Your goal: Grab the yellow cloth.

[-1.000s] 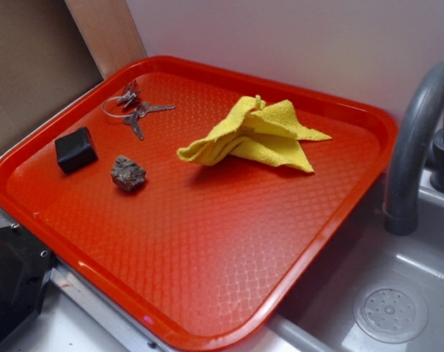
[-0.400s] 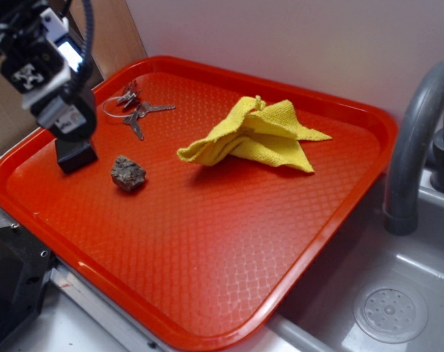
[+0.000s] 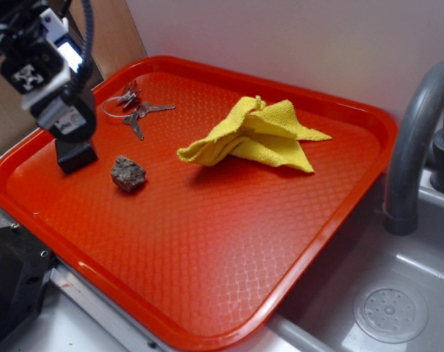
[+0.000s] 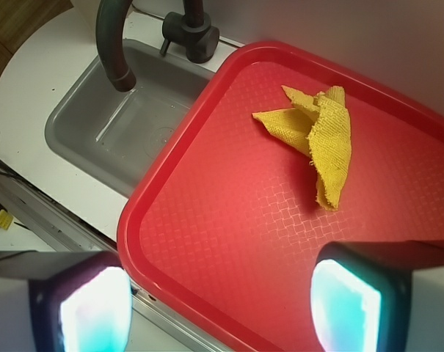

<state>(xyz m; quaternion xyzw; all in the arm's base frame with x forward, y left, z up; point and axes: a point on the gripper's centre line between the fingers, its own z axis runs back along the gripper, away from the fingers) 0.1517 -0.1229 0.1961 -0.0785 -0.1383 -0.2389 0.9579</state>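
Note:
The yellow cloth (image 3: 255, 136) lies crumpled with pointed corners on the far right part of the red tray (image 3: 207, 242). My gripper (image 3: 64, 121) hangs above the tray's left side, over the near rim, well apart from the cloth. In the wrist view the yellow cloth (image 4: 324, 136) sits far ahead at the upper right of the tray (image 4: 229, 220). The gripper (image 4: 218, 308) is open, its two fingers (image 4: 82, 308) set wide with only tray and counter between them.
A black box (image 3: 76, 155), a small brown rock (image 3: 128, 173) and a bunch of keys (image 3: 137, 110) lie on the tray's left side. To the right are a grey faucet (image 3: 412, 147) and a sink with its drain (image 3: 390, 314). A wall stands behind the tray.
One second ago no arm was in view; it has come in at the upper left. Since 0.4 s ago it has barely shifted. The cloth has not moved.

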